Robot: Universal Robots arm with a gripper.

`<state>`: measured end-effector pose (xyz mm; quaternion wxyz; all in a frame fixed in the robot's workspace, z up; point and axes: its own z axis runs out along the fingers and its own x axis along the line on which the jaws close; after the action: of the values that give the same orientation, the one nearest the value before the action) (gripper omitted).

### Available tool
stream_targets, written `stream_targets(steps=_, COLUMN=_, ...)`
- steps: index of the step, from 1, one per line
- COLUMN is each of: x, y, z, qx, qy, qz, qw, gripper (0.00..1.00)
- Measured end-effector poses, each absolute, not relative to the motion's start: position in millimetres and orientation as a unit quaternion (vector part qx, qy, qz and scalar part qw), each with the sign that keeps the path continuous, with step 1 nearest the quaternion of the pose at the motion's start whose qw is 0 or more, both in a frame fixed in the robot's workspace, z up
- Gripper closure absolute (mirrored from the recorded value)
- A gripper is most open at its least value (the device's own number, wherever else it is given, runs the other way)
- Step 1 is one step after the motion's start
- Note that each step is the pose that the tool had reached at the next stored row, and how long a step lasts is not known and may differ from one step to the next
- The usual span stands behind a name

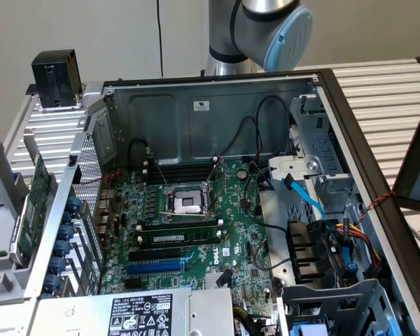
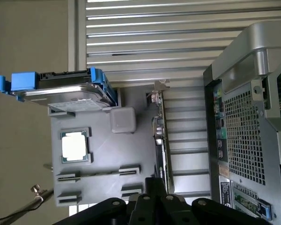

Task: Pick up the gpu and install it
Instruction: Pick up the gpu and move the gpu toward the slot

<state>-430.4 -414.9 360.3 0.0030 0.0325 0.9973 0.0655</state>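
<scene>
Exterior view: arm [image 1: 266, 28] sits high behind the open case [image 1: 217, 91]. The gpu [image 1: 36, 203] is outside the case on the exterior view's left, standing on its long edge in a grey tray [image 1: 3, 294], just beside the perforated case wall. Nothing touches it. The motherboard [image 1: 196, 231] lies flat in the case with the blue slot [image 1: 157, 267] unoccupied, so install not done.

Wrist view: gripper [image 2: 153, 187] has its jaws pressed together, pinching nothing that I can see. The gpu [image 2: 160, 136] is seen edge-on as a thin strip, metal bracket end away from the gripper, running between the tray [image 2: 103, 154] and the case [image 2: 243, 131]. The fingertips line up roughly with the card's edge but look apart from it. Also on the tray: a hard drive [image 2: 65, 91] in a blue carrier and a processor chip [image 2: 75, 145], well apart from the card.

Step in hand, my read: approach for the pick. To do it well, spread the jaws before descending, keep them square across the card's thin edge, and centre along its length so it doesn't tip. Avoid scraping the case wall, since clearance on that side looks tight.
</scene>
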Motion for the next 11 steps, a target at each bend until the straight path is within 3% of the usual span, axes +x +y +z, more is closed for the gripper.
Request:
stream_targets(steps=3, x=-430, y=-417, z=359, qx=0.025, qy=0.998, qz=0.066, qw=0.002, gripper=0.7)
stream_targets(steps=6, x=-430, y=-418, z=354, qx=0.012, qy=0.998, qz=0.066, qw=0.002, gripper=0.64)
stream_targets(steps=7, x=-430, y=-418, z=353, qx=0.003, qy=0.998, qz=0.066, qw=0.001, gripper=0.58)
stream_targets(steps=11, x=-430, y=-418, z=346, qx=-0.034, qy=0.997, qz=0.067, qw=-0.001, gripper=0.58)
